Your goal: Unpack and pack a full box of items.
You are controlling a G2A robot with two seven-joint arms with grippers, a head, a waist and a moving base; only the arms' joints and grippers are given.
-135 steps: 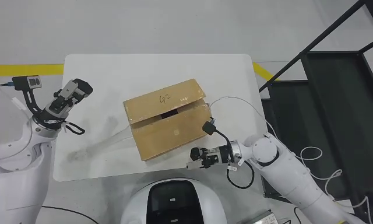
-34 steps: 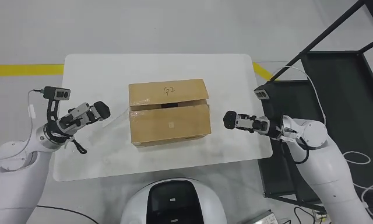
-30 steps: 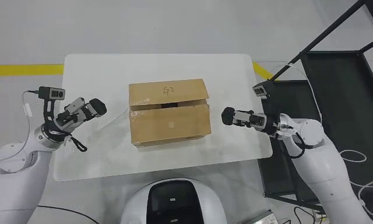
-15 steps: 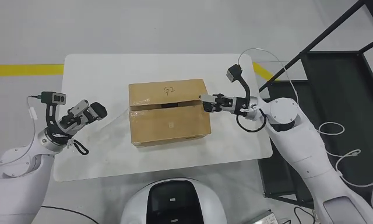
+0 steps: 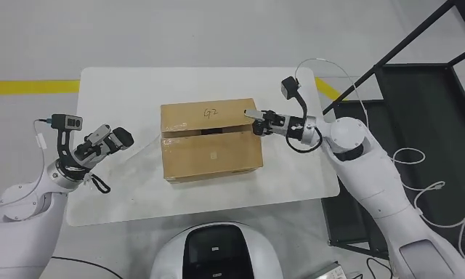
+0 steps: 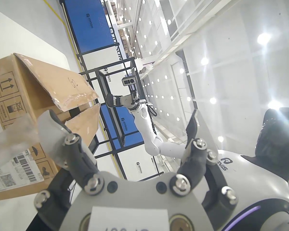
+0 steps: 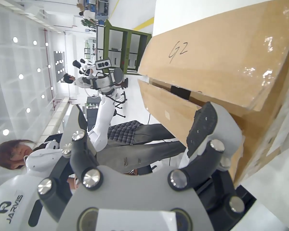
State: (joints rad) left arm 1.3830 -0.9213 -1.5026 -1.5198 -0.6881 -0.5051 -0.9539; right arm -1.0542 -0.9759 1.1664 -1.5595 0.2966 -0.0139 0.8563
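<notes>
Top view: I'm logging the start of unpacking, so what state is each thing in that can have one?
Brown cardboard box: upright, top flaps folded down, a dark gap showing at their seam.
Left gripper: open, apart from the box, off its left side.
Right gripper: open, at the box's right end by the flap seam.
</notes>
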